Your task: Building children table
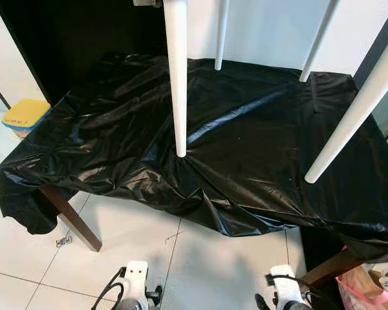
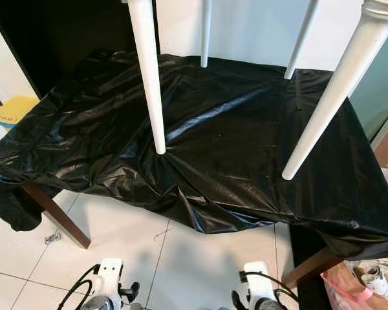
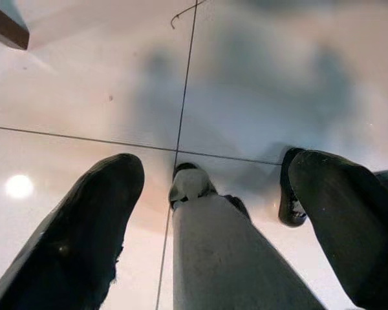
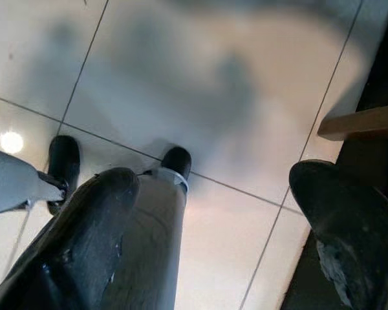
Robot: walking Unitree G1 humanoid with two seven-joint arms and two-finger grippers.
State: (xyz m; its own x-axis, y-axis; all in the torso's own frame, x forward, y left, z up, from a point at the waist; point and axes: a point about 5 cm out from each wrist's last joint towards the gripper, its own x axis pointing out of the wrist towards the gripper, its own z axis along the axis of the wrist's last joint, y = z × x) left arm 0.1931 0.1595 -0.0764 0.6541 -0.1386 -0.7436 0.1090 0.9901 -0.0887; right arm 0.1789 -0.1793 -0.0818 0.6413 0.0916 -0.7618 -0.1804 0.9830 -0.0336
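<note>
Small white children's table with four tapered legs [image 1: 176,77] stands on glossy black plastic sheet [image 1: 246,142] covering wooden-legged table [image 1: 71,219]. Left gripper [image 3: 207,226] and right gripper [image 4: 226,239] hang over white tiled floor [image 3: 246,84], fingers spread, holding nothing. Yellow box [image 1: 24,116] at left.

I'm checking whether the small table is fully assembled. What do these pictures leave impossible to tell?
- Tops of the four white tapered legs: cut off by the head views' upper edge, so their joints and the tabletop are unseen.
- Surface under the crinkled black plastic sheet: covered.
- Yellow object at the sheet's far left: partly hidden.
</note>
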